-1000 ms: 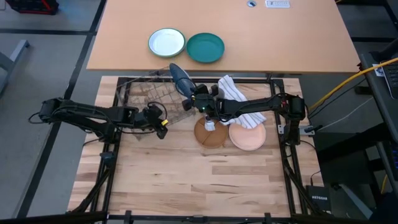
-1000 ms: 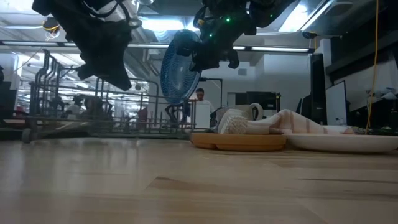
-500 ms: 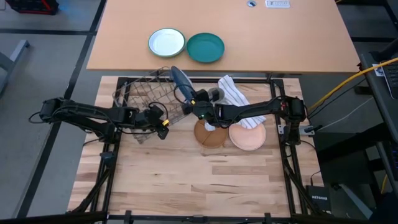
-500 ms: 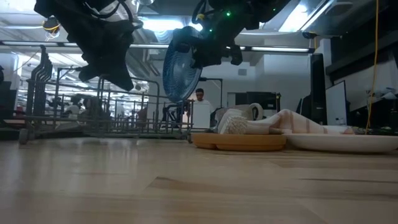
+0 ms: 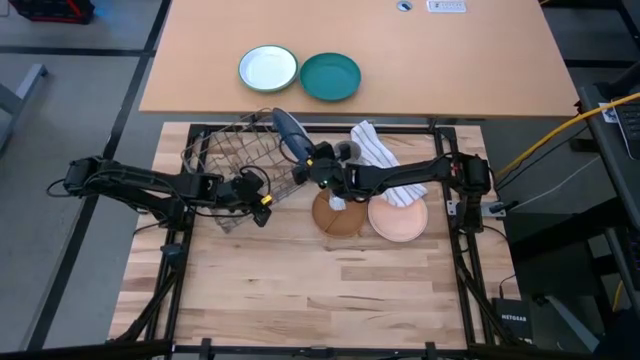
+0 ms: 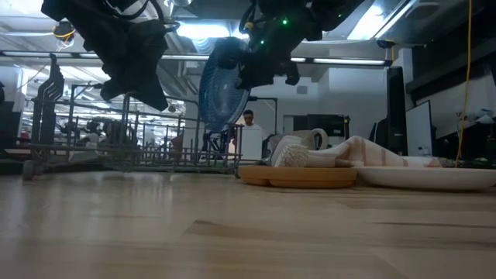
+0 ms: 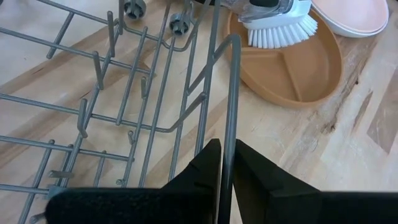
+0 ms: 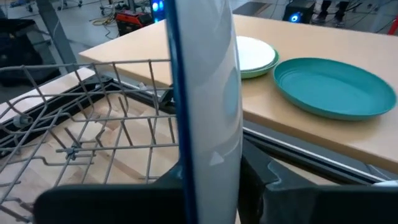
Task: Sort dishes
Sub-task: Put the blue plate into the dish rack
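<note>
The dark blue dotted plate (image 5: 287,134) (image 6: 223,85) stands on edge in my right gripper (image 5: 312,165) (image 8: 208,171), over the right end of the wire dish rack (image 5: 238,160) (image 6: 132,147). My left gripper (image 5: 262,203) (image 7: 227,146) is shut on the rack's near rim. The brown wooden plate (image 5: 338,214) (image 7: 292,68) lies flat on the table with a white dish brush (image 7: 280,25) on it. The salmon-pink plate (image 5: 398,218) lies flat to its right. My left gripper pinches the rack's grey rim wire (image 7: 231,93) between its two fingers, which lie across the wire. The rack's base rests on the table. My right gripper pinches the blue plate's rim (image 8: 205,140), one finger on each face, coming from the table's right. The plate is lifted clear and stands on edge.
A striped cloth (image 5: 385,162) lies behind the two flat plates. A white green-rimmed plate (image 5: 268,68) and a teal plate (image 5: 330,77) sit on the far table. Bare wood spans the near half of the table (image 5: 320,290).
My right gripper has held the blue plate nearly still over the rack. The rack has shifted slightly toward the left edge in my left gripper's hold.
</note>
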Controlling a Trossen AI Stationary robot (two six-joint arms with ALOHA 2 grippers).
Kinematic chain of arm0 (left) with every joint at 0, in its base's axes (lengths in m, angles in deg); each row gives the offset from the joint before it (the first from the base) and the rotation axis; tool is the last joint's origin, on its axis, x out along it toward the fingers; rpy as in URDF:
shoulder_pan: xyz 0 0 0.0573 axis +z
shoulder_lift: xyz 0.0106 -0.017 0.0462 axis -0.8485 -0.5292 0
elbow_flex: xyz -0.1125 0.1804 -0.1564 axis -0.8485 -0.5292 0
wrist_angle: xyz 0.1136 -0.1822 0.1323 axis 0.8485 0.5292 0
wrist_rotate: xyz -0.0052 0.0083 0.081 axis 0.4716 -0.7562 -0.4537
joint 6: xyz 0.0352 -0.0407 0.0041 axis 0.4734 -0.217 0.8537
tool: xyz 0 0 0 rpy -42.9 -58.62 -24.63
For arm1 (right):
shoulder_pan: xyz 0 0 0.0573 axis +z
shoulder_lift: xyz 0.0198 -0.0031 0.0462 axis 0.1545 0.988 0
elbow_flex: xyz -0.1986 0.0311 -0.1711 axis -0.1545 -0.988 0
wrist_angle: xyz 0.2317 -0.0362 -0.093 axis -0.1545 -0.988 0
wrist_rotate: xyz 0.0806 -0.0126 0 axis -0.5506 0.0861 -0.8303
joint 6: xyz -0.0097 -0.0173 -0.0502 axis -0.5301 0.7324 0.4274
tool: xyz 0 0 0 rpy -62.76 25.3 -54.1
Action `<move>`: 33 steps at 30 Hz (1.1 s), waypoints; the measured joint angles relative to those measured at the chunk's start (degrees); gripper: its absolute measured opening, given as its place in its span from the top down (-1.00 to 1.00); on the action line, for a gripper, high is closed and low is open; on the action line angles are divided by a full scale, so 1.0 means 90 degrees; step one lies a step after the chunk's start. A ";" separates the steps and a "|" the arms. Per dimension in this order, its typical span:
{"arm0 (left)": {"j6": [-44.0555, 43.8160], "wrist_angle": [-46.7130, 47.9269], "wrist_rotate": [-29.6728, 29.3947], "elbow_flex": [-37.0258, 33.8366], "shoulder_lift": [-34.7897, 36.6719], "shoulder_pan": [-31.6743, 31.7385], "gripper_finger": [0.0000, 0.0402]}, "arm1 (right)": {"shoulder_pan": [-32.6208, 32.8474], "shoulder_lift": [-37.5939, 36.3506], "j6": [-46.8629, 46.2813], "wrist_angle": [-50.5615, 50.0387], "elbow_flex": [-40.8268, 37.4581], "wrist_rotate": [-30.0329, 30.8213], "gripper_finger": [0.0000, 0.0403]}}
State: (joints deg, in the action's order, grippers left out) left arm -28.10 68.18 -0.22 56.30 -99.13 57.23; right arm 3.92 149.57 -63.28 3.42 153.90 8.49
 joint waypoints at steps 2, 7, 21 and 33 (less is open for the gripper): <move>0.0000 -0.0009 0.0000 0.0000 0.0000 0.0000 0.86 | -0.0019 0.0066 -0.0008 0.0044 0.0000 -0.0072 0.77; 0.0167 -0.0025 0.0010 0.0006 0.0002 0.0000 0.86 | -0.0088 0.0424 -0.0036 0.0353 0.0000 -0.0334 0.77; 0.0363 -0.0015 0.0070 0.0010 0.0005 0.0000 0.86 | -0.0292 0.0816 -0.0343 0.0640 0.0007 -0.0551 0.77; 0.0425 -0.0012 0.0082 0.0010 0.0005 0.0000 0.86 | -0.0163 0.0841 0.0061 0.0665 0.0446 0.0159 0.77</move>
State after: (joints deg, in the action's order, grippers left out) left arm -24.27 68.07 0.52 56.39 -99.08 57.23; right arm 2.46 157.13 -62.73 9.40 157.91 9.91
